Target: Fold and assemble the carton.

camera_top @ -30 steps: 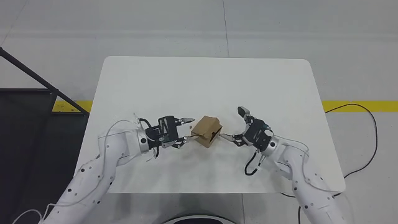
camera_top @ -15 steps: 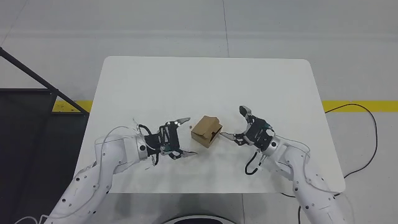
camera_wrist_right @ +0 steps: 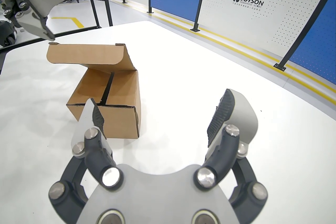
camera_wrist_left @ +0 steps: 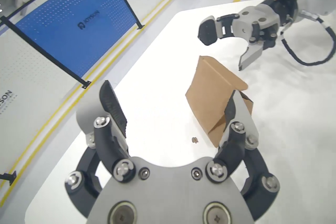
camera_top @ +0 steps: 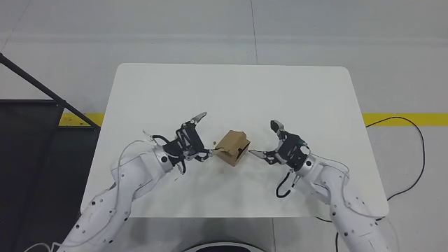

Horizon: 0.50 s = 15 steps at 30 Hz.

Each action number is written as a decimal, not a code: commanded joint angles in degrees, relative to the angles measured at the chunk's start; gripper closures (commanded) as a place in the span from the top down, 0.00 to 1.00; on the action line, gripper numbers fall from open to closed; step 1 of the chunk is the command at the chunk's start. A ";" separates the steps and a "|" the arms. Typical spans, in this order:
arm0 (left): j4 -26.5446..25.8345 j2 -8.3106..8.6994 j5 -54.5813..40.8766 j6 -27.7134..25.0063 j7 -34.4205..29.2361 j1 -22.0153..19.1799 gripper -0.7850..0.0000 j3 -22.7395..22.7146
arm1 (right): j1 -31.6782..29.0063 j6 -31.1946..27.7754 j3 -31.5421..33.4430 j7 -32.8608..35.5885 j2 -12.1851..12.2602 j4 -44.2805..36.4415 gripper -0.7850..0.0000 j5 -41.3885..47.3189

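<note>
Left tool (camera_top: 204,136): fingers spread wide, nothing between them. It is held high over the white rectangular worktop (camera_top: 280,91), near the front edge. One fingertip is above the near corner of the carton, clear of it.

Centre: small brown corrugated-cardboard carton (camera_top: 232,145), resting on the worktop between the two tools, set at an angle. The body is already squared up. Seen from the right wrist, the inside floor shows two flaps meeting along a dark seam. The lid panel with its tuck flap stands raised and curls over the opening, not yet closed.

Right tool (camera_top: 263,138): fingers also apart, empty, level with the carton's open side. One fingertip lies close against the front wall; touching or not is unclear.

Handling, as judged:
- Light and thin-walled. It would likely skid on the smooth worktop if pushed from one side only.
- Panels are stiff, creases give easily. A hard pinch on a wall would dent it.
- Best purchase looks like the free edge of the lid, near the tuck flap, with the other tool bracing the opposite wall low down.
</note>
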 commanded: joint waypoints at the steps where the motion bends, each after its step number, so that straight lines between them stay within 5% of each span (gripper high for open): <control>1: 0.29 -0.19 0.07 1.53 0.08 -0.37 1.00 0.58 | 0.13 -0.12 0.01 -0.32 0.01 0.38 1.00 -0.07; 15: 2.05 -0.96 4.53 1.96 -1.75 -2.49 1.00 5.48 | 0.16 0.80 -0.16 -2.43 -0.02 0.62 1.00 -0.65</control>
